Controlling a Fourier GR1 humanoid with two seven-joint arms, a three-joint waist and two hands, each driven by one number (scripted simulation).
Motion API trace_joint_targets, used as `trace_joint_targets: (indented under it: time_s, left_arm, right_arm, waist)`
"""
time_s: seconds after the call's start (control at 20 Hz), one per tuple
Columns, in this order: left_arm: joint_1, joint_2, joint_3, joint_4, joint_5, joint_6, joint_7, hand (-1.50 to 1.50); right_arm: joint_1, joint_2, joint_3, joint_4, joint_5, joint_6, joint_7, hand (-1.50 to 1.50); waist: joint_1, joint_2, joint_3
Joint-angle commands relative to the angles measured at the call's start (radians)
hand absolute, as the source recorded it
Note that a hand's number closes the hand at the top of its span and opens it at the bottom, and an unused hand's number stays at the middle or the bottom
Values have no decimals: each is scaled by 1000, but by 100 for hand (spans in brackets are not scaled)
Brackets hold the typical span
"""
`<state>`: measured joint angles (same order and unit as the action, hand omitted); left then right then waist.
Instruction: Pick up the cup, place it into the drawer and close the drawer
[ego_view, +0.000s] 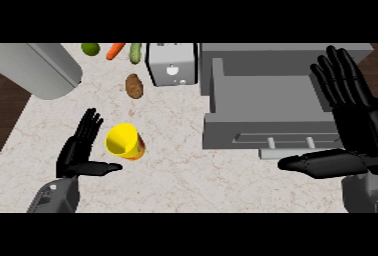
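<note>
While the cup (122, 141) stood ungrasped at three o'clock of my left hand (77, 150), it and my right hand (354, 125) by the open drawer (266, 95) were spread flat and empty; curling round the cup came next, I judged.

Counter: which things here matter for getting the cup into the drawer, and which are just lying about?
For the job: yellow cup, open drawer, left hand beside the cup, right hand by the drawer.
Lying about: toaster, potato, carrot, cucumber, green fruit, grey container.

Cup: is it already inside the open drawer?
No, the cup stands on the counter beside the left hand, outside the drawer.
</note>
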<state>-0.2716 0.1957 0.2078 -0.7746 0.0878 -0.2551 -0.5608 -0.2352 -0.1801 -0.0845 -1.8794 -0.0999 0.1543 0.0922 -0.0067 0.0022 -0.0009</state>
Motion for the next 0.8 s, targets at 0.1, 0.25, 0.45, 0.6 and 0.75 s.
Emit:
trace_joint_targets:
  time_s: [0.1,0.25,0.45,0.6,0.75]
  left_arm:
    - [-142,19,38,372,-60,23,-224,-150]
    - [-174,2,30,463,-93,60,-320,-150]
    - [-224,12,50,543,-85,40,-379,-150]
    - [-235,49,56,582,-86,-9,-405,-150]
    - [-215,22,51,612,-101,15,-467,-150]
  right_arm:
    - [-88,10,-2,35,5,-26,37,-150]
    - [-67,24,5,47,23,-33,12,-150]
    - [-8,6,-7,-32,4,-10,39,-150]
    - [-26,-24,-44,-23,-60,31,70,-150]
    - [-10,-2,-12,-4,1,16,9,-150]
  waist:
    - [-8,4,-1]
    - [-7,3,-1]
    - [-12,4,-1]
    - [-13,4,-1]
    - [-14,6,-2]
